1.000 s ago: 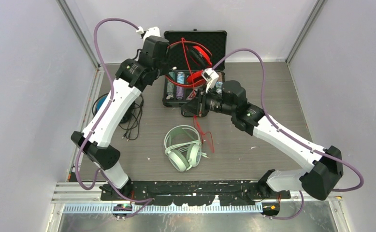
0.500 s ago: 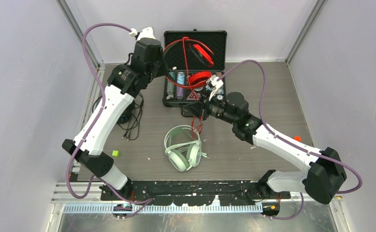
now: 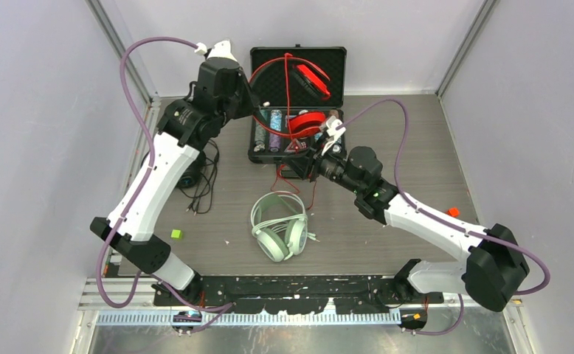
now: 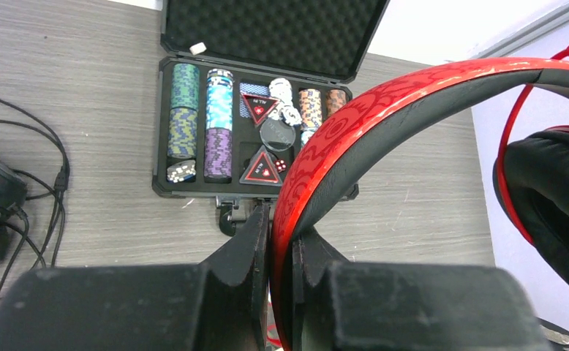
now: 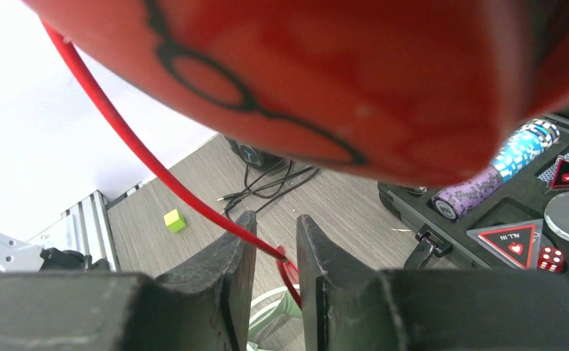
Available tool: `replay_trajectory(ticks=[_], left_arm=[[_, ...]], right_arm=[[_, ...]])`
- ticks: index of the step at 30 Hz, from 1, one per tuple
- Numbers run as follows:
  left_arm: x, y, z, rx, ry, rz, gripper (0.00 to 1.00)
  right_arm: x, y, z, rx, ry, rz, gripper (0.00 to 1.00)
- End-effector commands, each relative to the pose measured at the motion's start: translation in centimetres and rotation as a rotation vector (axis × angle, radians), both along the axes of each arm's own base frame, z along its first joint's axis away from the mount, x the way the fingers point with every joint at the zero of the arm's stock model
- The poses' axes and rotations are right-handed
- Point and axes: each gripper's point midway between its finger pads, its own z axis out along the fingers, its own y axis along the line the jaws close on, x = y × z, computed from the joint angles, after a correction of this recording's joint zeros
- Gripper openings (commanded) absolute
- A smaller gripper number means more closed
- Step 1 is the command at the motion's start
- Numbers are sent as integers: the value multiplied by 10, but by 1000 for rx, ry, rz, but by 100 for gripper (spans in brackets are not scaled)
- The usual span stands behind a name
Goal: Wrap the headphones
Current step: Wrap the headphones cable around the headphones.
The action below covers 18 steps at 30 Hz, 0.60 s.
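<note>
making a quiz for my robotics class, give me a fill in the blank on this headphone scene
The left pincer is shut on the headband of the ___ headphones.
The red cable runs ___ the right pincer's fingers.
The black case of poker chips has its lid ___.
Neither pincer touches the ___ pair on the table.
Missing words: red; between; open; mint-green

1. The red headphones (image 4: pixel 347 124) are showing a glossy red headband with a darker swirling pattern and black lining.
2. The mint headphones (image 3: pixel 279 225) are appearing pale green.
3. The case (image 3: pixel 296 55) is showing black foam, holding striped green, blue, purple and orange chips (image 4: pixel 218 110).
4. The table (image 4: pixel 84 58) is showing grey woodgrain.
</note>
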Motion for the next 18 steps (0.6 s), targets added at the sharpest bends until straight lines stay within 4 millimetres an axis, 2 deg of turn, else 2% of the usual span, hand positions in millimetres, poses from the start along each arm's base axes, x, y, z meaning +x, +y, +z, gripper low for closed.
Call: replay_trajectory(ticks=[1, 6, 11, 16, 17, 18], left_arm=[[-17, -18, 86, -274, -183, -79, 0], [-23, -31, 91, -342, -173, -140, 0], [-22, -29, 89, -324, -174, -131, 0], [-13, -22, 82, -268, -186, -89, 0], [-11, -19, 82, -255, -192, -78, 0], [-8, -17, 81, -242, -194, -63, 0]], right_arm=[[-4, 3, -15, -26, -35, 24, 34], [-5, 1, -30, -64, -50, 30, 34], [-23, 3, -35, -94, -75, 117, 42], [-28, -8, -29, -95, -88, 93, 14], [-29, -10, -28, -100, -89, 89, 13], [-31, -12, -28, -105, -88, 90, 16]])
